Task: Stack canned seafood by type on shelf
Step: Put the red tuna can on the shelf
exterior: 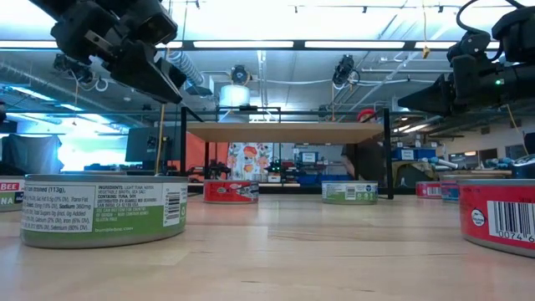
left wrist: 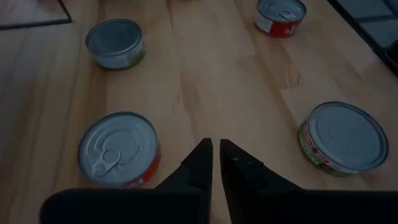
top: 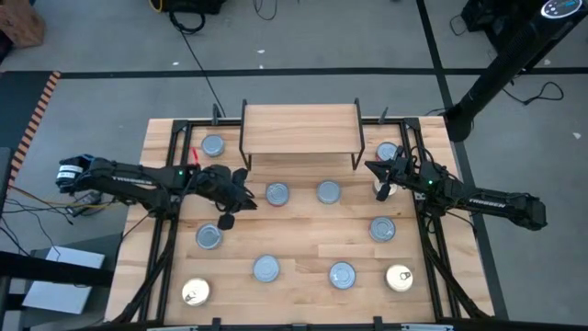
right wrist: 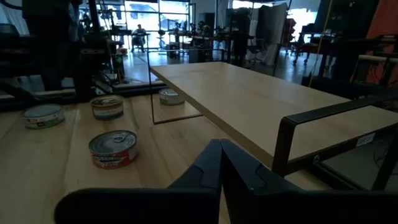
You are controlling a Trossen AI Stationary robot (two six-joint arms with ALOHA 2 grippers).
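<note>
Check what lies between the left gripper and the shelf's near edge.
In the high view only bare tabletop separates the left gripper from the shelf; the nearest tin sits just beside the jaws, not in that gap.

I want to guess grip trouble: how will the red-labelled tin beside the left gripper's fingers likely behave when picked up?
The red-labelled tin looks like rigid metal, so it probably won't deform. It sits flat and low on the table, so tipping seems unlikely. Its smooth round wall may slip between the narrow fingers, and on edge it would roll.
</note>
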